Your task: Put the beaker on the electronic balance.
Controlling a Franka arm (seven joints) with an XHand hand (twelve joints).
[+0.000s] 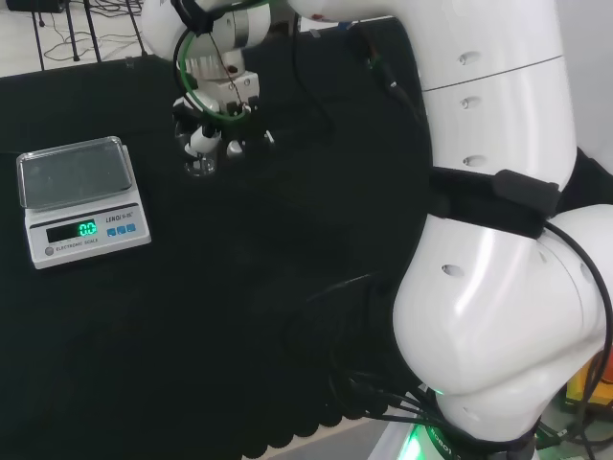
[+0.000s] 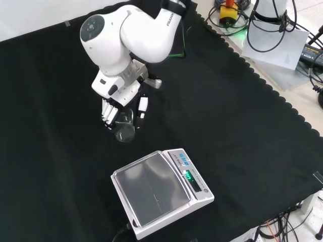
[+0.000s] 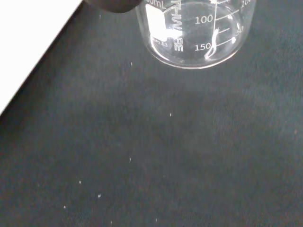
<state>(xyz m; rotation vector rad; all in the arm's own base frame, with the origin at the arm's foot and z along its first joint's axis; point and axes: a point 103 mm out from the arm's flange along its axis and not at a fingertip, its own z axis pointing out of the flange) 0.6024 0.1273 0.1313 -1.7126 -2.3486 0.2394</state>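
A clear glass beaker (image 2: 124, 130) with white printed marks stands upright below the black and white hand (image 2: 123, 103). The hand's fingers (image 2: 107, 113) come down on one side of its upper wall and the thumb (image 2: 143, 108) on the other, curled round it. In the head view the beaker (image 1: 201, 165) hangs under the hand (image 1: 215, 134) at the far middle of the cloth. Whether its base touches the cloth I cannot tell. The wrist view has the beaker (image 3: 194, 33) close up with a dark fingertip (image 3: 113, 4) against it. The electronic balance (image 2: 151, 189) sits nearer the camera with a bare pan.
In the head view the balance (image 1: 77, 172) stands to the left of the hand, with its green display lit. The arm's large white links (image 1: 498, 240) take up the right side. Cables and a stand (image 2: 272, 30) lie beyond the cloth's scalloped edge.
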